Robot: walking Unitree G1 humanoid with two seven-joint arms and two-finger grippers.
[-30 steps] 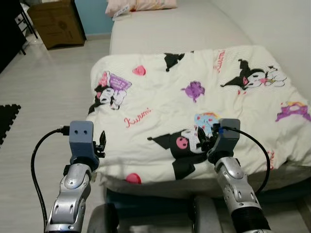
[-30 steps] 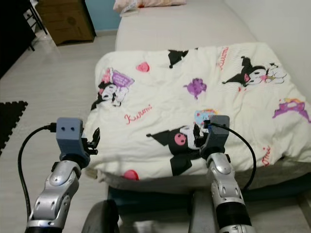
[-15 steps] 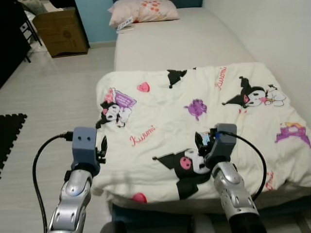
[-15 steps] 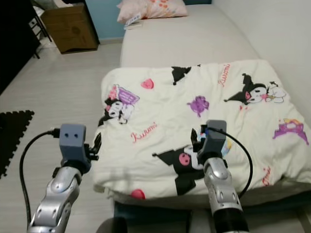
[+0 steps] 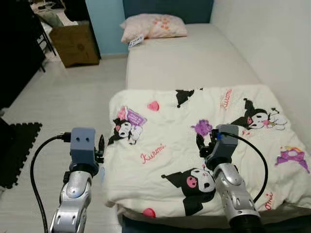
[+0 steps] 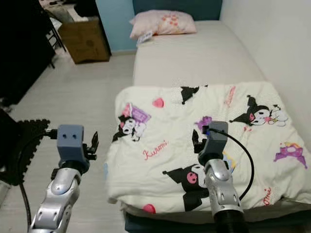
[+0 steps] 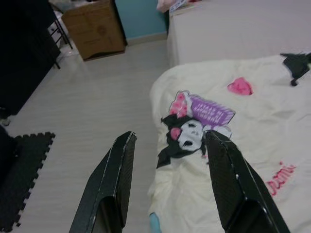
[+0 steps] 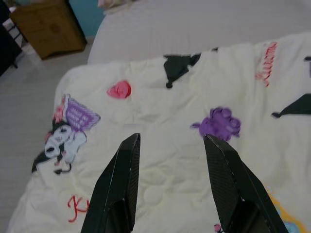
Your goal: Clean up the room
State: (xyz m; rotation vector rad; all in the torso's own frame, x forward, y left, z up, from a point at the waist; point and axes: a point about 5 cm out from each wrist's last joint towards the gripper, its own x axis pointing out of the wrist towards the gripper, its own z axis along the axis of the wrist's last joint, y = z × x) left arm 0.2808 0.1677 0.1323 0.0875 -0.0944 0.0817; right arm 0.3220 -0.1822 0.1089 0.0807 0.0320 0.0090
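A cream blanket (image 5: 204, 141) printed with cartoon characters lies folded over the near half of the bed (image 5: 189, 53). My left gripper (image 5: 100, 146) is open, raised beside the blanket's left edge above the floor. My right gripper (image 5: 205, 144) is open too, held high above the middle of the blanket. Nothing is between either pair of fingers. In the left wrist view the blanket's left edge (image 7: 194, 126) lies between the black fingers (image 7: 116, 174). The right wrist view looks down on the blanket's prints (image 8: 218, 121).
A pink pillow (image 5: 153, 26) and a small white item (image 5: 135, 41) lie at the head of the bed. A cardboard box (image 5: 75, 43) stands on the pale floor at far left, dark furniture (image 5: 19, 48) beside it. A black foam mat (image 5: 19, 150) lies on the floor at left. A white wall (image 5: 272, 43) runs along the bed's right side.
The view has tilted up and pulled back, so the whole pillow and the headboard have come into sight. Both grippers stay open and have risen higher.
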